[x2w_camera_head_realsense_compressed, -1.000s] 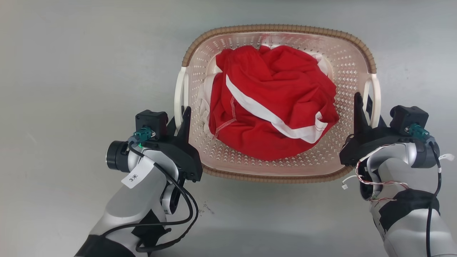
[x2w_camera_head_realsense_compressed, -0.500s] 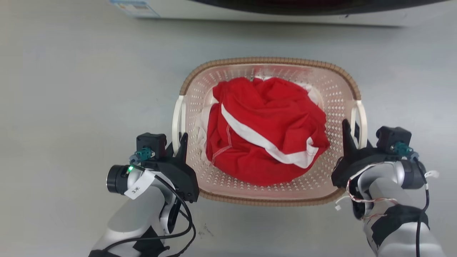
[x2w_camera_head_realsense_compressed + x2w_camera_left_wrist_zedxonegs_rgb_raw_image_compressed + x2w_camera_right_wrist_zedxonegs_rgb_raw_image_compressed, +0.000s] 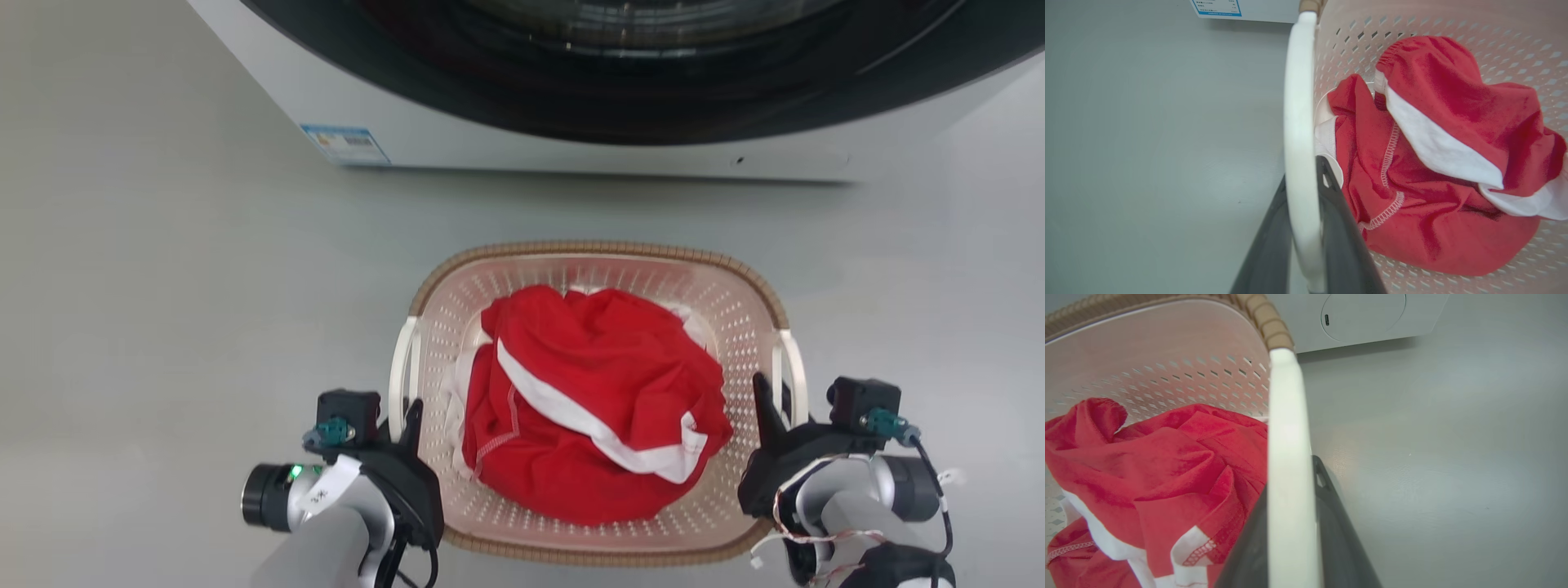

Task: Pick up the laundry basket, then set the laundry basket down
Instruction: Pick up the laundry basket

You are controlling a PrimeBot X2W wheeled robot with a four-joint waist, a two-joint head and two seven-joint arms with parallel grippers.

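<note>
Left gripper (image 3: pixel 1302 173) first: its two dark fingers (image 3: pixel 1339 237) are clamped on the white left handle (image 3: pixel 1298 122), one inside the wall, one outside. Right gripper (image 3: pixel 1294 469) mirrors it, fingers pinched tight across the right handle (image 3: pixel 1288 416). Between them is the laundry basket (image 3: pixel 596 247), red-and-white garment (image 3: pixel 596 416) bundled inside, above grey floor (image 3: pixel 163 286), near the washing machine (image 3: pixel 522 155) but apart from it.

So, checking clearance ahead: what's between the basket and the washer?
Nothing but floor: the head view shows a bare grey strip of floor separating the basket from the washer.
</note>
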